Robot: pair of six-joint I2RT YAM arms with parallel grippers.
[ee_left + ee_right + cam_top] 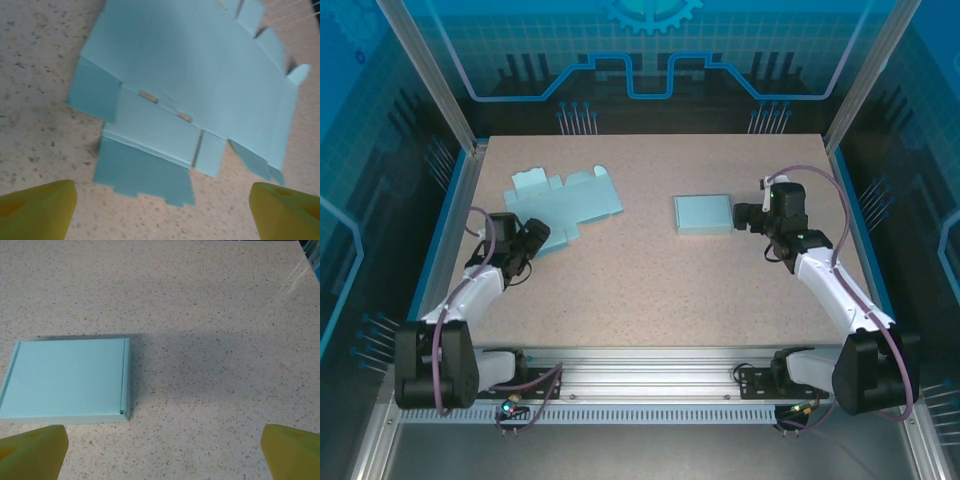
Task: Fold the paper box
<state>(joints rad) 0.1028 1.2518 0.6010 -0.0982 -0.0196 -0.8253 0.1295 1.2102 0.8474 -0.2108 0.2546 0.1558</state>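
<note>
1. Left gripper (534, 240): jaws spread wide and pinching nothing, low over the table (650, 290) at the near corner of the unfolded box blank (190, 85).
2. Box blank: lies flat on the left half of the table. Its creases and slots face up, and its nearest flap (142, 172) points toward the open jaws.
3. Right gripper (162, 452): jaws also spread wide and empty, facing a folded box (67, 380) that sits closed near the table's middle, well below the fingertips and not touching them.
4. Step in hand (a judgement, not a thing seen): taking hold of the blank so the first panel can be raised; folding appears not yet begun.
5. To do it well:
   - Slide one finger under the near flap rather than pressing down on it.
   - Close on the flap close to its crease, so the fold follows the scored line.
   - Lift slowly, since thin card will likely skate across the smooth tabletop.
   - Bring the right gripper over to pin the main panel.
</note>
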